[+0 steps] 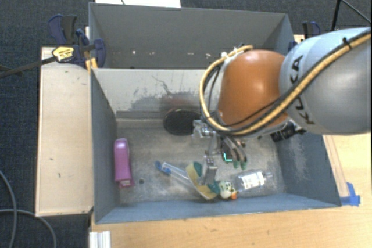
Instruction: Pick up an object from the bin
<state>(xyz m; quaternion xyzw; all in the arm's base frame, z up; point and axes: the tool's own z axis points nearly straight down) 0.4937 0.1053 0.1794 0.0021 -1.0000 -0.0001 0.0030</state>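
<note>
In the grey bin [104, 142], your end effector [210, 174] hangs at lower centre of the frame over a small teal-and-cream thing [200, 184], heaped beside a clear syringe [168, 170]; whether it is spread or closed you cannot tell. The thing looks light and probably pliable, its long axis seemingly running upper left to lower right, so grip across its narrow middle.

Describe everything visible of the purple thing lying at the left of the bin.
The purple object is a long, blocky piece, seemingly plastic, pinkish-purple, with a paler far end. It lies flat on the bin's floor, close beside the left wall, its length running far to near. It lies alone, apart from the heap of small things further right.
</note>
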